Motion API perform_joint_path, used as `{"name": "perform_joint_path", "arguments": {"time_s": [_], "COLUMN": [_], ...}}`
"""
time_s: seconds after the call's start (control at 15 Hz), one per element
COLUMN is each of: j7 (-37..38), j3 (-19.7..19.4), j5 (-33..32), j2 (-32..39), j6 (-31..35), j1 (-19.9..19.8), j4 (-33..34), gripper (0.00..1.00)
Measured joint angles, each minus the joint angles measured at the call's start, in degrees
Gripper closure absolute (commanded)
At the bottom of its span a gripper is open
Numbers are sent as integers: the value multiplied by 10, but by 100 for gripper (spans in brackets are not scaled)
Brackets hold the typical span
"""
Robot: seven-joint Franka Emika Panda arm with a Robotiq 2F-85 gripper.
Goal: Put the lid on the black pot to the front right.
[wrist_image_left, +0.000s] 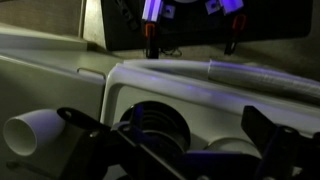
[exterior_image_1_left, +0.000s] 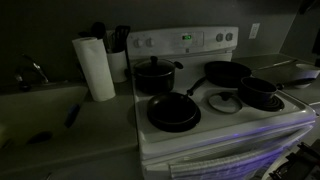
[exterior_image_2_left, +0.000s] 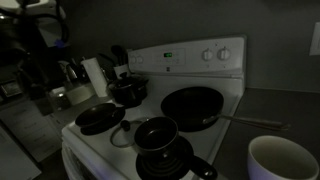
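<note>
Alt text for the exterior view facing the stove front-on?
On a white stove, the lid lies flat beside the black pot, not on it. A wide frying pan, a taller lidded pot and another pan occupy the other burners; a paper towel roll stands alongside.

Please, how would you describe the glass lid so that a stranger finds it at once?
Find the white stove. On its top, between the wide flat pan and the low black pot, lies the lid. It alone is clear with a pale rim; its neighbours are all black.
</note>
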Motion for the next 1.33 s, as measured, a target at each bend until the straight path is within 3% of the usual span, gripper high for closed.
{"name": "perform_joint_path", "arguments": {"time_s": [0.4,0.87,1.33], "j7": [-150,-193,-316], "j3": [-111,-118,-111], "j5": [-37,-22,9], "j2": [71,98,184], "j6": [281,305,346], "j1": [1,7,81], "j4": [-22,-21,-11], "gripper": [0,0,0]}}
